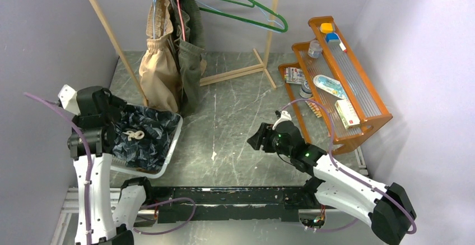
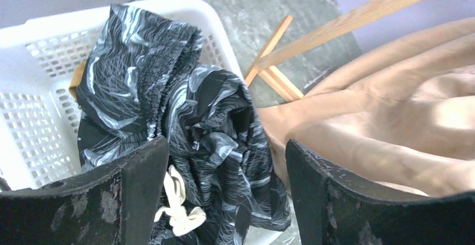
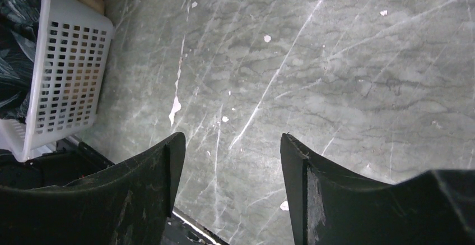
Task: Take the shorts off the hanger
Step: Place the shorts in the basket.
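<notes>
Lavender walls [image 1: 50,32] close in a grey desk [image 1: 235,121] with a marble-like pattern of pale veins and a few white flecks. At the back stands a rack of plain wooden slats [image 1: 106,29]. Two pairs of shorts hang from it on thin wire hangers: the light beige shorts [image 1: 158,60], soft and gathered at the waist, and just beside them, touching, the olive green shorts [image 1: 192,60]. A green plastic hanger [image 1: 283,25] hangs bare to their right.

The dark patterned shorts [image 1: 143,135], black with wispy pale streaks, lie crumpled in a white plastic basket [image 1: 173,144] with perforated walls at the left of the desk. Their ribbed elastic waist is folded over, and a white knotted drawstring [image 1: 133,135] rests on top.

The left claw [image 2: 227,144] hangs over the basket with its flat, scuffed black fingers spread apart and nothing between them. The right claw [image 3: 232,138] is also spread and empty above bare desk near the middle. An orange tiered shelf [image 1: 369,96] holding small packets and bottles stands at the right.
</notes>
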Controlling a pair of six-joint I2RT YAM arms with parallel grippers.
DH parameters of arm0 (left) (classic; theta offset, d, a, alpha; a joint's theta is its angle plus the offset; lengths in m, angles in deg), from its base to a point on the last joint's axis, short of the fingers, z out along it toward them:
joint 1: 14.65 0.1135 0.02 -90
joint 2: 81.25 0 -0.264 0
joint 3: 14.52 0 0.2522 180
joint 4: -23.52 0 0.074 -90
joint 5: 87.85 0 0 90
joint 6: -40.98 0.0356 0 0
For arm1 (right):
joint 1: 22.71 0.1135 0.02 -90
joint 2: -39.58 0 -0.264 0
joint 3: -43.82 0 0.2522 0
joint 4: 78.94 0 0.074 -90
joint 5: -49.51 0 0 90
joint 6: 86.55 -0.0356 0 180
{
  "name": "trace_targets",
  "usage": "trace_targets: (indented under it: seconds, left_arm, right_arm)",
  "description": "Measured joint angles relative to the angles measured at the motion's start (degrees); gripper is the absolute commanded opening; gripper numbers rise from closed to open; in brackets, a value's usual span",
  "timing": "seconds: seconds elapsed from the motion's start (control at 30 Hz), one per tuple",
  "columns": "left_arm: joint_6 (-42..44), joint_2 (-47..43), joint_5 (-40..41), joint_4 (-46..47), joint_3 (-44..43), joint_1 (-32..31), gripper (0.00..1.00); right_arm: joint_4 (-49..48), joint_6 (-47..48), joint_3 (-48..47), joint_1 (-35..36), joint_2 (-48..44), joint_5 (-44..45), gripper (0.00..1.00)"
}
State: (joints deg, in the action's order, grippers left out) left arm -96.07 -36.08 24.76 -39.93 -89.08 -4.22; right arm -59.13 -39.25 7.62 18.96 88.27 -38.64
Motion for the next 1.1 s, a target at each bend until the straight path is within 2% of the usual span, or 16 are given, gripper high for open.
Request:
trace_targets:
  seconds: [0.13, 0.2, 0.27, 0.5, 0.63, 0.87, 1.1]
  left_arm:
    - [2.71, -1.55, -3.10, 1.05, -1.18, 0.02, 0.77]
    - [3.50, -2.40, -6.16, 2.91, 0.42, 0.02, 0.74]
    - [3.41, -2.64, -9.38, 4.98, 3.43, 0.02, 0.70]
    - [-2.25, 1.05, -13.99, 9.57, 21.57, 0.04, 0.70]
    - [-5.51, 2.27, -14.97, 10.10, 25.35, 0.04, 0.69]
    - [-5.68, 1.05, -14.10, 9.27, 20.65, 0.09, 0.80]
    - [-2.54, -11.21, -13.44, 10.45, 18.32, 0.09, 0.94]
  right_arm:
    - [0.07, 0.59, -1.03, 0.00, 1.36, 0.20, 0.63]
    - [0.04, 0.90, -1.03, 0.00, 1.49, 0.07, 0.61]
    - [-0.09, 1.20, -1.03, 0.00, 1.46, -0.04, 0.61]
    - [1.53, 2.62, -2.25, 0.00, 0.79, 0.76, 0.64]
    - [2.56, 3.87, -4.31, 0.00, 0.63, 1.75, 0.65]
    - [4.22, 6.93, -8.74, 0.00, 0.74, 1.64, 0.69]
    - [3.28, 12.07, -17.16, -0.02, 5.79, -2.86, 0.73]
